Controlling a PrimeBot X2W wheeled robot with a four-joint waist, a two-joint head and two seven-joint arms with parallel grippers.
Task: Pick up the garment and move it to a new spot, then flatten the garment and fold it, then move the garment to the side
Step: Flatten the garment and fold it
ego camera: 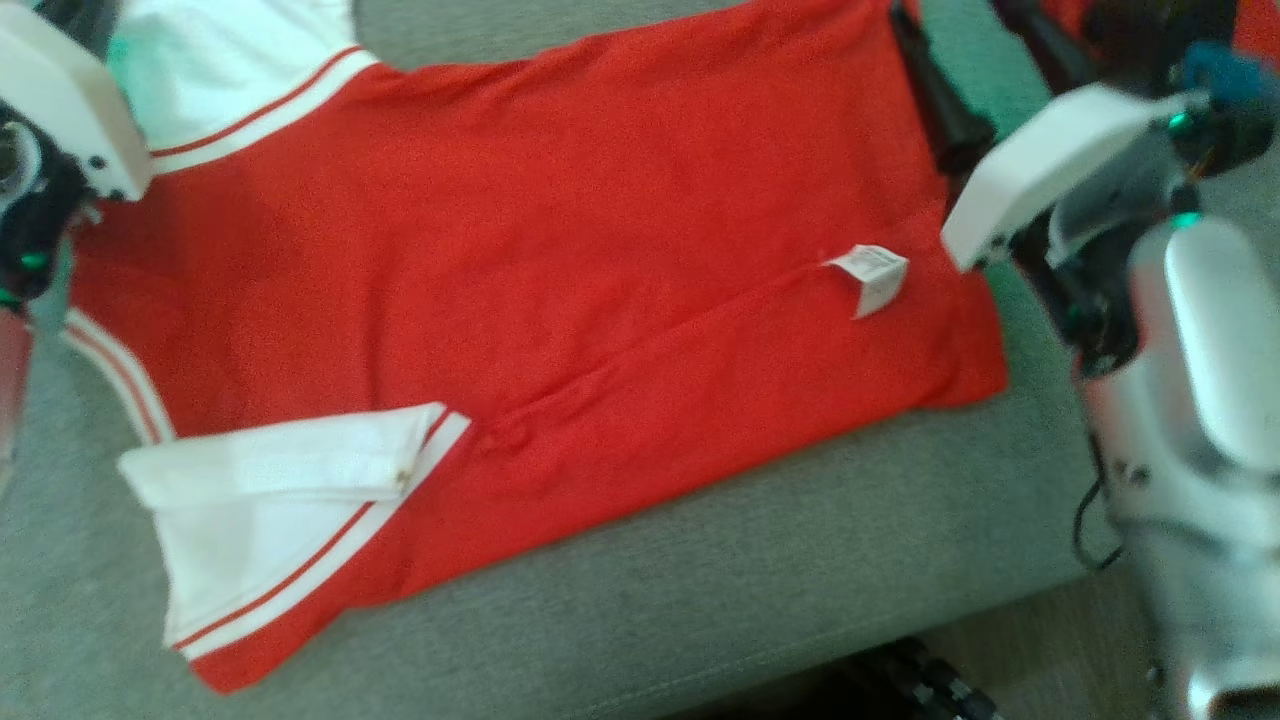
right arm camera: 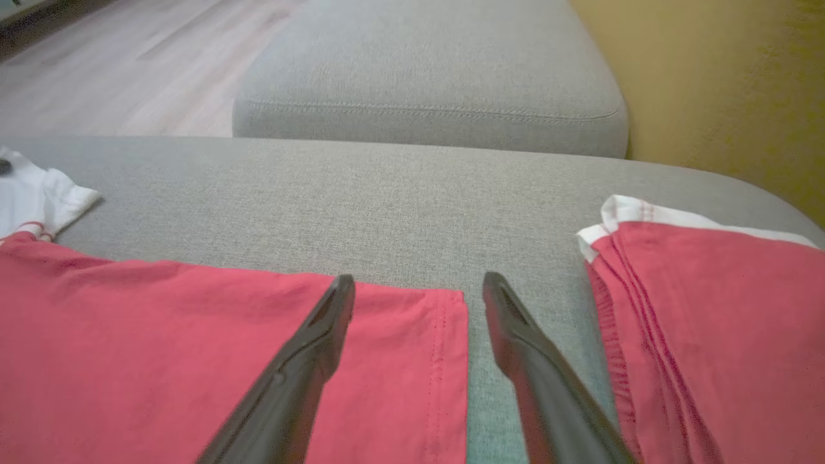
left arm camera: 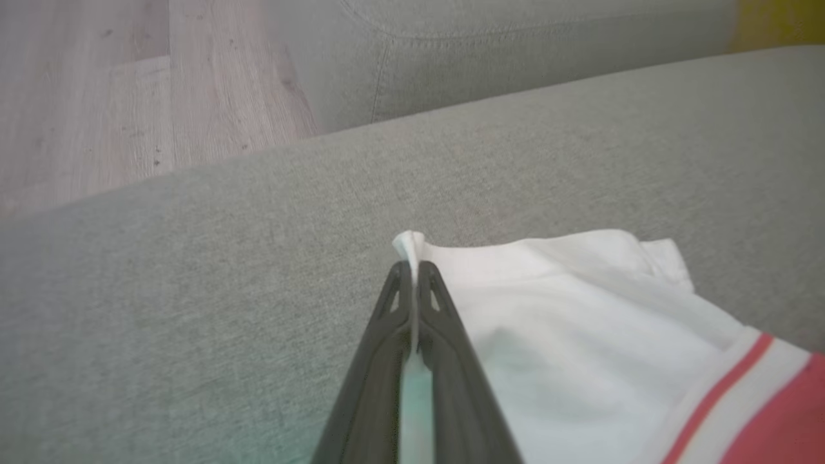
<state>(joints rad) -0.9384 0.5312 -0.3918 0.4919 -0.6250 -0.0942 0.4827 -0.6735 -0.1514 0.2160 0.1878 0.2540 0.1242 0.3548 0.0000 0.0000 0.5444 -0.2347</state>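
The garment [ego camera: 550, 250] is a red shirt with white, red-striped sleeves, lying on a grey sofa cushion [ego camera: 700, 600] with its near side and sleeve folded in. A white label [ego camera: 875, 275] sticks up near its right hem. In the left wrist view my left gripper [left arm camera: 412, 267] is shut on the edge of the far white sleeve [left arm camera: 580, 322], with a pinch of white cloth poking out past the tips. My right gripper [right arm camera: 419, 283] is open, its left finger over the garment's red hem corner [right arm camera: 193, 335] and its right finger over bare cushion.
A second red cloth with a white edge [right arm camera: 709, 322] lies just right of my right gripper. A further grey cushion [right arm camera: 425, 64] sits behind, a yellow wall [right arm camera: 741, 96] to its right. Wooden floor [left arm camera: 97, 96] lies beyond the cushion's edge.
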